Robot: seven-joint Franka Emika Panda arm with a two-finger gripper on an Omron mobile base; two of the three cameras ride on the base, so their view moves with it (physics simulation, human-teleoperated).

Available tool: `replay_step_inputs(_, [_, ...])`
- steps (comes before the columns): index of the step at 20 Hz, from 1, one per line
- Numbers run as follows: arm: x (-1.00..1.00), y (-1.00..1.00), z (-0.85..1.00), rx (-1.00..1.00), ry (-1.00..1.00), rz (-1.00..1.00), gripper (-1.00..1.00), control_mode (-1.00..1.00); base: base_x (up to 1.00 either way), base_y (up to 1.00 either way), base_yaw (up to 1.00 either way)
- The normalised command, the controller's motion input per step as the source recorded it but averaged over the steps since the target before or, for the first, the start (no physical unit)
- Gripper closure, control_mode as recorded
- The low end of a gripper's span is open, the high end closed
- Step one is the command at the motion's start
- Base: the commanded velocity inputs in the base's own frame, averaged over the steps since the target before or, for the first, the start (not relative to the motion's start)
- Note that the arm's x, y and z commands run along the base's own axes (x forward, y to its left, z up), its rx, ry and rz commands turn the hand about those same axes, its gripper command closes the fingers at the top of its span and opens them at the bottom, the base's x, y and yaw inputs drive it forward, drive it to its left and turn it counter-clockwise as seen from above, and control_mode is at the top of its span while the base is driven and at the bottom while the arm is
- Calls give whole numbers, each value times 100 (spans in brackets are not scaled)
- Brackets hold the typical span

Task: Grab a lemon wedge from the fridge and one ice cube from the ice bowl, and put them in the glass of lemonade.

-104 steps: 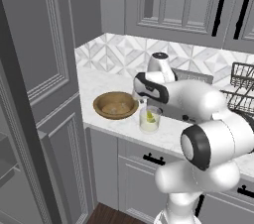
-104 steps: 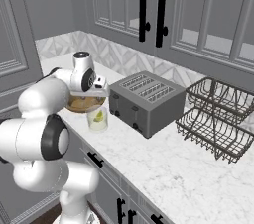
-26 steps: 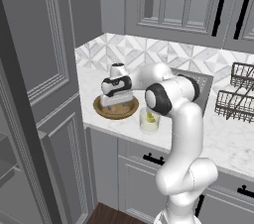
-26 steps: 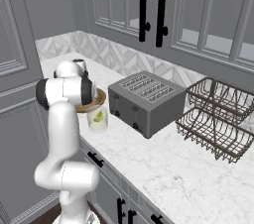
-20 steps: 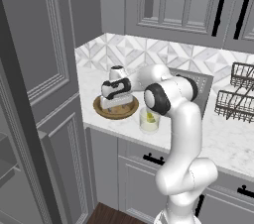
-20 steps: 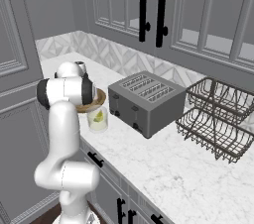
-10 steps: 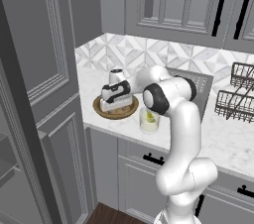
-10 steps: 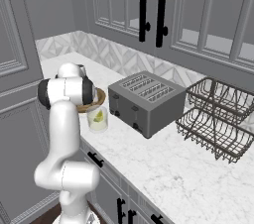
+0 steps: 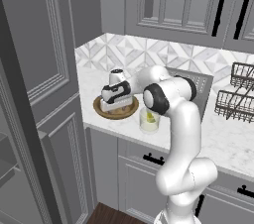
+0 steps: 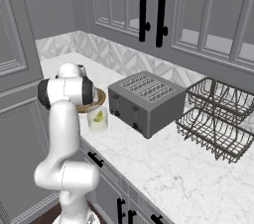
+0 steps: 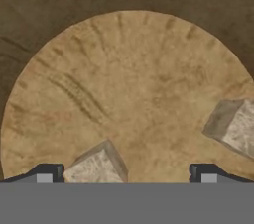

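My gripper (image 11: 125, 174) hangs open, low inside the brown wooden ice bowl (image 9: 100, 109) (image 10: 98, 98) (image 11: 134, 84). One ice cube (image 11: 95, 167) lies between my fingertips (image 11: 44, 174), nearer the left one. Another ice cube (image 11: 233, 128) rests off to the right, outside the jaws. In the left base view my gripper (image 9: 113, 108) points down into the bowl. The glass of lemonade (image 9: 149, 121) (image 10: 97, 118) stands just beside the bowl near the counter's front edge, with the yellow lemon wedge (image 9: 150, 117) (image 10: 99, 116) in it. The fridge is out of view.
A grey toaster (image 10: 147, 101) sits right of the glass, and a wire dish rack (image 10: 218, 124) stands farther right. Tall paneled grey cabinet doors (image 9: 44, 94) rise at the left of the counter. Upper cabinets (image 10: 149, 5) hang above the tiled backsplash.
The hand has held still in the bowl over the last second. About five seconds ago it hovered over the glass. The jaws have stayed open.
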Motion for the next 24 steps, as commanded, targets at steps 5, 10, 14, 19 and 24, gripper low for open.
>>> replay_step_inputs(5, [-3,3,0,0,-2,0,-100,-100,0,0,0])
replay_step_inputs(10, [-6,0,0,0,-3,0,-100,-100,0,0,0])
replay_step_inputs(14, [-3,0,0,0,-2,0,-100,-100,0,0,0])
replay_step_inputs(19, [0,0,-4,0,0,0,-100,-100,0,0,0])
replay_step_inputs(24, [0,0,-7,0,0,0,-100,-100,0,0,0])
